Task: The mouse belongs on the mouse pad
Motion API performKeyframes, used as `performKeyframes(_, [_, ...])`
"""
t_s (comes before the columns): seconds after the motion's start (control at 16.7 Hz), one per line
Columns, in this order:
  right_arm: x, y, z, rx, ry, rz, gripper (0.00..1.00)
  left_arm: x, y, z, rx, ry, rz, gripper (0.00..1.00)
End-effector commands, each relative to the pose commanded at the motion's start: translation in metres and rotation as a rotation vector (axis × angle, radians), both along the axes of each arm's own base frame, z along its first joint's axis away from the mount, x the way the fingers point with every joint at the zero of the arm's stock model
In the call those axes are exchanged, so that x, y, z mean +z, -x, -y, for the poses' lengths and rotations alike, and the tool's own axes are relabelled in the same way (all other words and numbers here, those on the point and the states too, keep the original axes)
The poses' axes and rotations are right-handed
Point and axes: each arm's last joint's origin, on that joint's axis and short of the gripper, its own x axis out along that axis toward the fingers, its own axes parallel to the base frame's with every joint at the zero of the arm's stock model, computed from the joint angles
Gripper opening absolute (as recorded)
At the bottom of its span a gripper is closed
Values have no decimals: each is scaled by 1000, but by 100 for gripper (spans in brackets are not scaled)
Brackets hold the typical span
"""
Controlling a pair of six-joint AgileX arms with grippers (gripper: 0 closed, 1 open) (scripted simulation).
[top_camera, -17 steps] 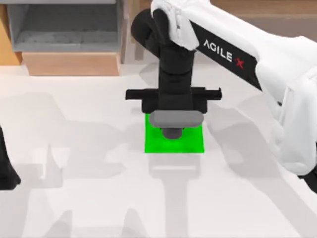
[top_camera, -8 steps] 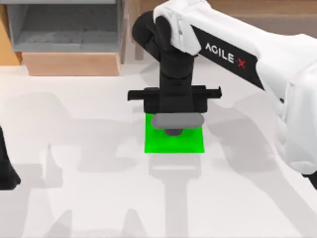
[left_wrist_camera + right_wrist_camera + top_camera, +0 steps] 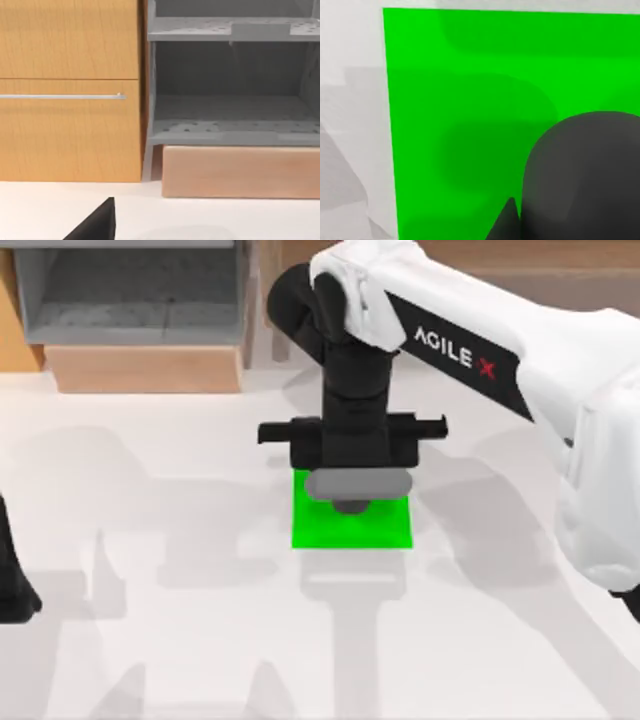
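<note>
White table (image 3: 180,570): mouse (image 3: 356,485) under right jaws, over mouse pad (image 3: 385,528).

Mouse (image 3: 356,486) over mouse pad's (image 3: 350,528) far edge, table (image 3: 200,620) centre; right gripper (image 3: 352,455) above it; shelf unit (image 3: 130,290) behind-left.

A wooden cabinet (image 3: 70,90) stands beside grey shelving (image 3: 232,85).

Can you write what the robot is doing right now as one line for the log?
right gripper: over mouse pad, mouse beneath it | left gripper: parked at table's left edge | mouse on pad: cannot tell
</note>
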Motion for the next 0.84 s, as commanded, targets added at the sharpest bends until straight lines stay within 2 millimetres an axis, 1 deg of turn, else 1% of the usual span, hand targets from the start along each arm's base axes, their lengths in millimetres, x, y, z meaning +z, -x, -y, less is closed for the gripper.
performKeyframes(0.48, [0,0,0,0,0,0,98,0,0,0,0,0,0,100])
performKeyframes(0.54, [0,0,0,0,0,0,100,0,0,0,0,0,0,100])
performKeyframes(0.84, [0,0,0,0,0,0,100,0,0,0,0,0,0,100])
